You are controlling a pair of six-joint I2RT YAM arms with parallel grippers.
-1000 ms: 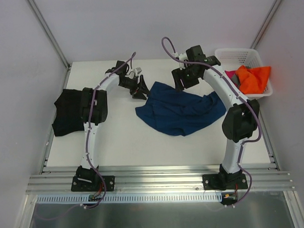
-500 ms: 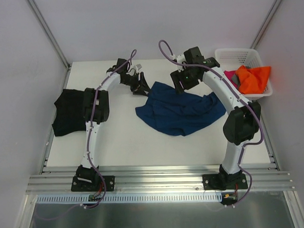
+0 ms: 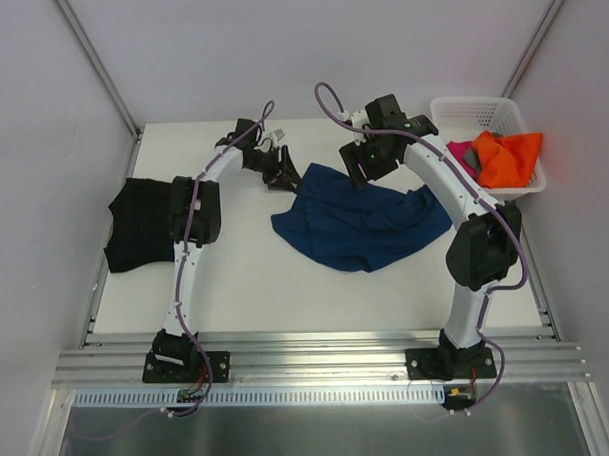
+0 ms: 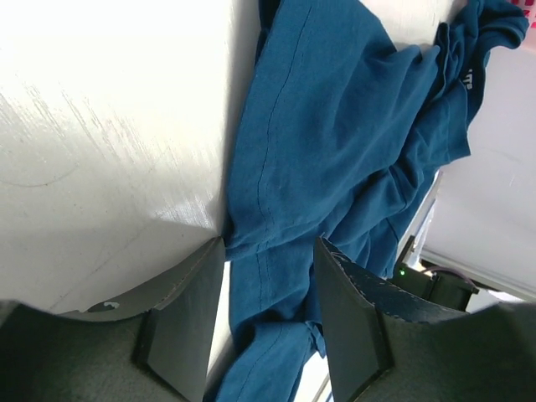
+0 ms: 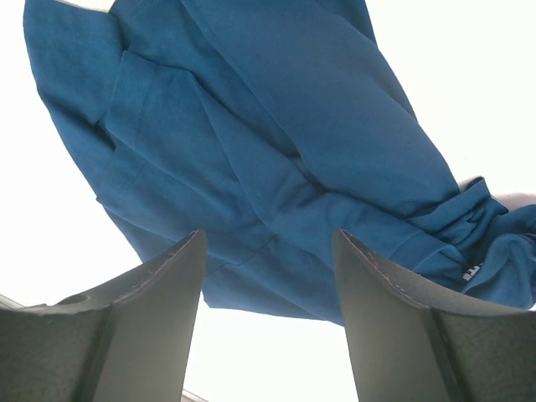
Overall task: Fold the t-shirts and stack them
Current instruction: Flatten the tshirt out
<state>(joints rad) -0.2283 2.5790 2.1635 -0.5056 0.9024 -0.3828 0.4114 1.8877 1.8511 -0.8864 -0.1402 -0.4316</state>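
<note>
A navy blue t-shirt (image 3: 359, 221) lies crumpled in the middle of the table; it also shows in the left wrist view (image 4: 335, 126) and the right wrist view (image 5: 268, 142). A black t-shirt (image 3: 134, 222) lies flat at the left edge. Orange (image 3: 510, 158), magenta (image 3: 463, 147) and grey shirts sit in the basket. My left gripper (image 3: 283, 176) is open at the blue shirt's far left corner, and its jaws straddle the shirt's edge (image 4: 266, 260). My right gripper (image 3: 360, 169) is open high above the shirt's far edge, apart from the cloth (image 5: 268, 251).
A white lattice basket (image 3: 480, 110) stands at the far right corner. Grey walls close in on the table's left, back and right. A metal rail (image 3: 319, 353) runs along the near edge by the arm bases.
The left gripper has moved a little right and down onto the blue shirt's corner. The right gripper has stayed almost still above the shirt's far edge. The shirts have not moved.
</note>
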